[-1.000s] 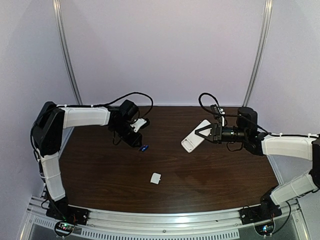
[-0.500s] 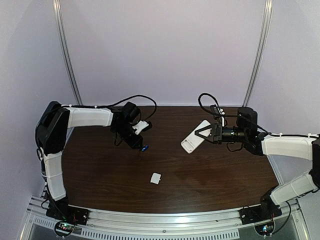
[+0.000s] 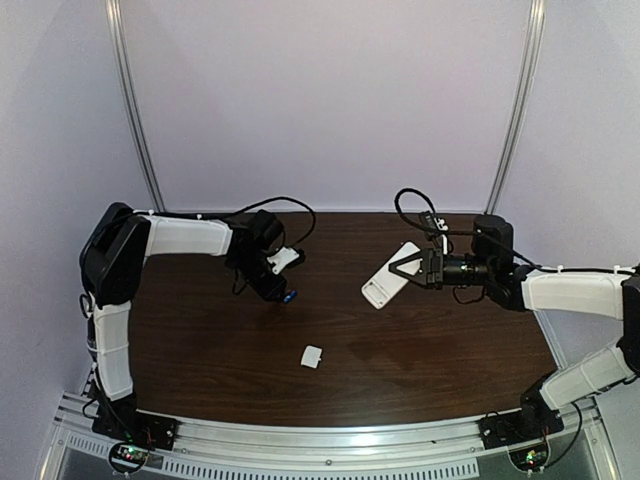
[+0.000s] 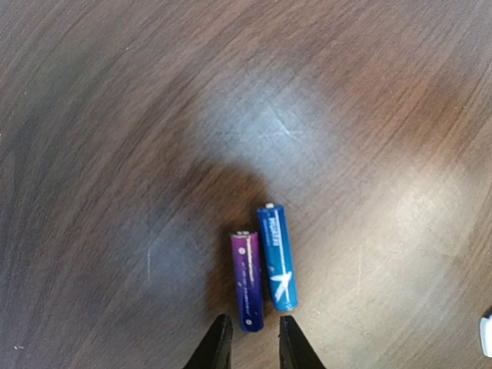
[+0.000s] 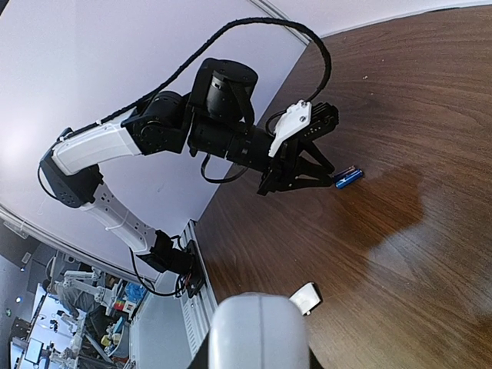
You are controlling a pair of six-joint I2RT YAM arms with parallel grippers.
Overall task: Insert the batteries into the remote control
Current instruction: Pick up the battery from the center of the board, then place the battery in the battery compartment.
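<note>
Two batteries (image 4: 277,257) lie side by side on the table, one blue, one purple-blue; they also show in the top view (image 3: 289,296) and the right wrist view (image 5: 348,177). My left gripper (image 4: 252,346) is low over them, slightly open, its tips either side of the purple cell's near end. It also shows in the top view (image 3: 277,289). My right gripper (image 3: 405,266) is shut on the white remote control (image 3: 383,285) and holds it tilted above the table at right of centre. The remote's rounded white end (image 5: 257,327) fills the bottom of the right wrist view.
A small white square cover piece (image 3: 312,356) lies on the dark wooden table (image 3: 420,350) toward the front centre; it also shows in the right wrist view (image 5: 306,297). Pale walls and metal posts stand behind the table.
My left gripper has moved down to the batteries. My right gripper and the remote have barely moved.
</note>
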